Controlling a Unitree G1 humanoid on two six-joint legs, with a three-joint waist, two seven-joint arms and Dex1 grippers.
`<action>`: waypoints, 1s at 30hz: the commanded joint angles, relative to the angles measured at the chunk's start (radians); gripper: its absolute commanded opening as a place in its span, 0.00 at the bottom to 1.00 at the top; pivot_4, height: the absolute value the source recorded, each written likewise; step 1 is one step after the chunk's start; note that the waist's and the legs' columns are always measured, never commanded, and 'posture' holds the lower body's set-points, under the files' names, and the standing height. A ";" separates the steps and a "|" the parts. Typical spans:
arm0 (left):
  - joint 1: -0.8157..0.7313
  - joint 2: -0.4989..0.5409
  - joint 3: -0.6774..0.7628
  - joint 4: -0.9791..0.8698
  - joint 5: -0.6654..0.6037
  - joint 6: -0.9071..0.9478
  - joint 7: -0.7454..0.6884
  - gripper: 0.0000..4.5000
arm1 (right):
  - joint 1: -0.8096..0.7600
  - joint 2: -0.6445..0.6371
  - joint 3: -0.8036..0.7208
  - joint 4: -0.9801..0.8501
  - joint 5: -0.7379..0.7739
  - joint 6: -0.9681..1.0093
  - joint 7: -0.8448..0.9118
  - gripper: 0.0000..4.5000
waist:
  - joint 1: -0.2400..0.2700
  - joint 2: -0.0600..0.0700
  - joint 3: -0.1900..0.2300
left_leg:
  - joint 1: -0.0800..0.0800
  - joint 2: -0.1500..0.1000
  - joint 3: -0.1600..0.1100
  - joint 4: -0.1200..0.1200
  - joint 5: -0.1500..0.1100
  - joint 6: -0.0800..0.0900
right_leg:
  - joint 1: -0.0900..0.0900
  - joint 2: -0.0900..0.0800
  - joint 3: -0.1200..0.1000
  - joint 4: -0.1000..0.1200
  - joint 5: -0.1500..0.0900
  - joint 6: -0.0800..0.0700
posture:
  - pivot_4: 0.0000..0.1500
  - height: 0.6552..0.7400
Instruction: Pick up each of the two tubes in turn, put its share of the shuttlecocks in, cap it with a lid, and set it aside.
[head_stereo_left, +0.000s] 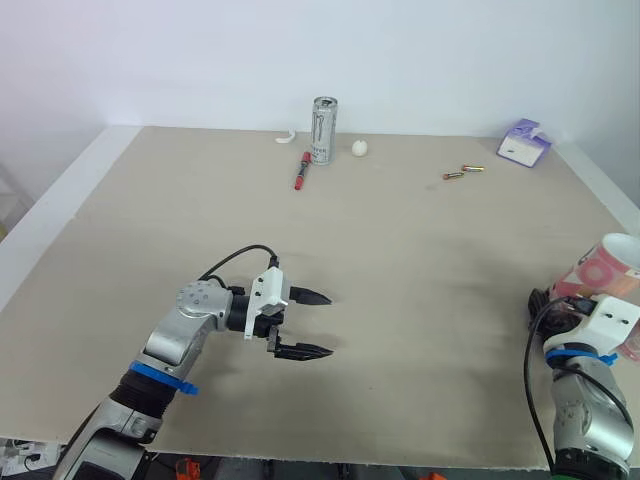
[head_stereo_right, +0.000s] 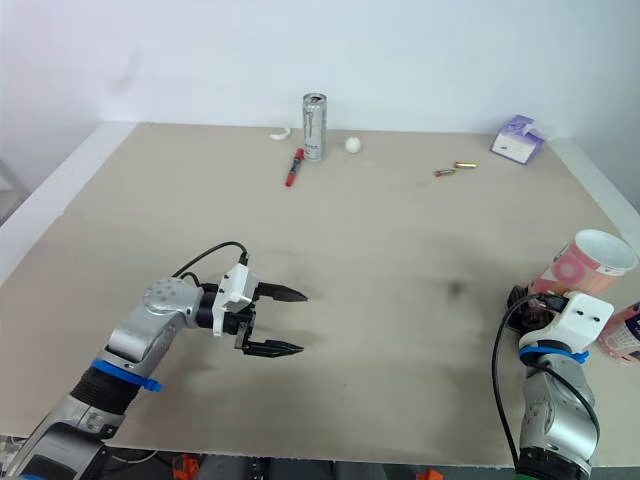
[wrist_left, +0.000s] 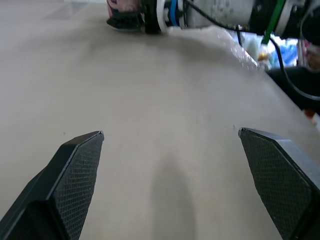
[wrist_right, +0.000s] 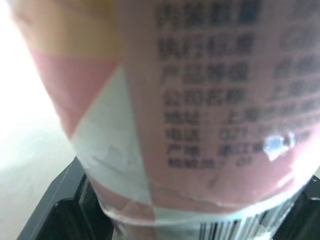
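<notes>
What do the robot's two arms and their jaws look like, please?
The left arm and the right arm are silver-grey metal, each with a blue band, a white wrist block and a looping black cable. The left jaws are two black, pointed fingers with cross-hatched pads.

Left gripper near mid-table, jaws wide apart; right gripper at the table's right side, jaws tight around tube.

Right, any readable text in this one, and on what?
"021-", after what looks like "电话": on the pink tube; its other Chinese lines and barcode digits are too blurred.
Silver can: dark logo, no readable letters.
Purple box: too small to read.
</notes>
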 joint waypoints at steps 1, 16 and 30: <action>-0.016 -0.024 0.043 -0.031 -0.045 0.017 0.028 1.00 | 0.000 -0.022 -0.032 0.003 0.000 -0.022 -0.022 0.83 | 0.000 0.000 0.000 | 0.000 0.000 0.000 0.000 0.000 0.000 | 0.000 0.000 0.000 0.000 0.000 0.000 | 1.00 1.00; -0.026 -0.058 0.057 0.003 -0.042 -0.004 0.035 1.00 | 0.048 -0.009 -0.028 -0.037 0.055 0.023 0.004 0.99 | 0.000 0.000 0.000 | 0.000 0.000 -0.001 0.000 0.000 0.000 | 0.001 0.000 0.000 -0.001 -0.001 0.000 | 1.00 1.00; -0.014 -0.039 0.060 0.001 -0.026 -0.010 0.049 1.00 | 0.302 0.032 -0.027 -0.353 0.108 0.140 0.022 0.99 | 0.003 0.000 0.000 | 0.000 0.001 -0.002 -0.002 0.000 0.000 | 0.001 0.000 -0.001 -0.001 -0.002 -0.001 | 1.00 1.00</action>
